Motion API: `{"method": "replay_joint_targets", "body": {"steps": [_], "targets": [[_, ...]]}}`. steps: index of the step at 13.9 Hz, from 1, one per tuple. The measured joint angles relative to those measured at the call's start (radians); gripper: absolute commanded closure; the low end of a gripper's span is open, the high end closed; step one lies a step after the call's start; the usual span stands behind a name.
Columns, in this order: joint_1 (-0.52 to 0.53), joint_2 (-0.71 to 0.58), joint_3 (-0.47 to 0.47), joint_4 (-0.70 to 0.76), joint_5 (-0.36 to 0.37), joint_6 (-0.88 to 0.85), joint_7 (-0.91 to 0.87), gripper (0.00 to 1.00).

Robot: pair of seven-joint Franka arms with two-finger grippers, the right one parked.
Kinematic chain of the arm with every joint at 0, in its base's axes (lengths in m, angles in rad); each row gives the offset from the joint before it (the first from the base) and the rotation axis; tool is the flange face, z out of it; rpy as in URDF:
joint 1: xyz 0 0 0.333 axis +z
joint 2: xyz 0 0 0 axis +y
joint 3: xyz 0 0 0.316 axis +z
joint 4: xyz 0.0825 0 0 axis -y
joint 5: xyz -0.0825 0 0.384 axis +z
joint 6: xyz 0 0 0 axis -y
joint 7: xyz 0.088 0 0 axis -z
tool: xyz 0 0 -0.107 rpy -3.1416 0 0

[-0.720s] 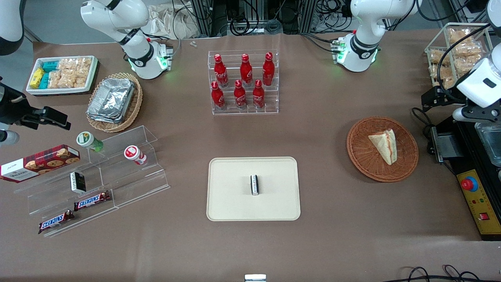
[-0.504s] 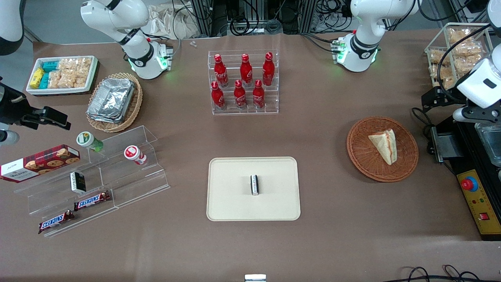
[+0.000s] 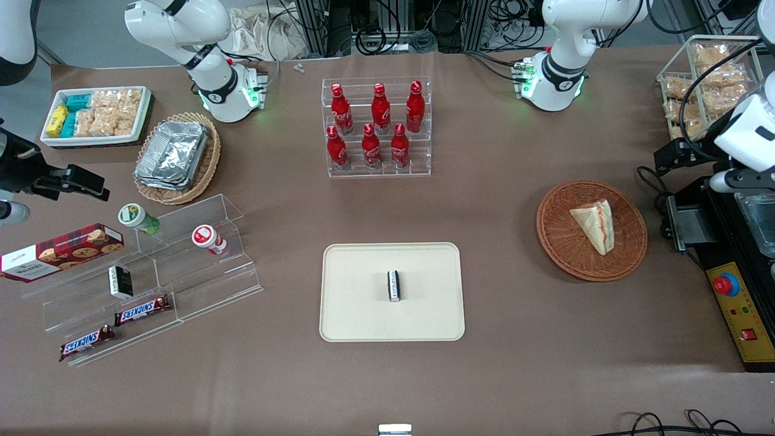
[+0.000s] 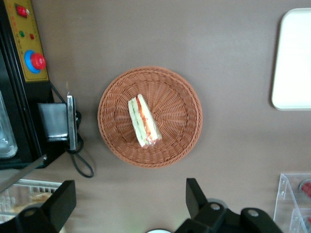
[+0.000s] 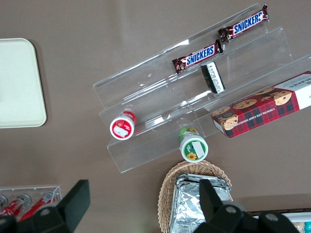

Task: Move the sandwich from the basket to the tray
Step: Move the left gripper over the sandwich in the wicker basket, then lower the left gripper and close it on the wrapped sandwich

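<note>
The sandwich [image 3: 594, 224] [image 4: 143, 121], a wrapped pale wedge with a red and green filling stripe, lies in the round reddish-brown basket [image 3: 557, 254] [image 4: 180, 97]. The cream tray [image 3: 363, 315] [image 4: 294, 63] sits near the table's middle, nearer the front camera, with a small black-and-white packet [image 3: 394, 285] on it. My gripper [image 3: 687, 158] [image 4: 127, 201] hangs high above the table beside the basket, toward the working arm's end and a little farther from the front camera. It is open wide, with nothing between its black fingers [image 4: 194, 194].
A black control box with a red button [image 3: 726, 284] [image 4: 34, 60] and a loose cable lie beside the basket at the table's edge. A wire rack of snack bags [image 3: 705, 79] stands farther back. A rack of red bottles [image 3: 376, 127] stands mid-table.
The working arm's wrist has hardly moved. The sandwich, basket and tray have not moved.
</note>
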Motion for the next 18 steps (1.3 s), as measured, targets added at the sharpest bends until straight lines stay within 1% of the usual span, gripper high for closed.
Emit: {"method": "replay_joint_targets", "body": {"steps": [5, 8, 11, 15, 18], "targets": [[0.002, -0.055, 0.009, -0.322, 0.0, 0.281, -0.195, 0.0], [0.001, -0.061, 0.008, -0.462, 0.0, 0.434, -0.324, 0.0], [0.0, -0.057, 0.007, -0.547, 0.0, 0.522, -0.38, 0.0], [0.001, -0.05, 0.007, -0.66, 0.0, 0.66, -0.396, 0.0], [0.003, -0.029, 0.009, -0.711, 0.0, 0.729, -0.399, 0.0]]}}
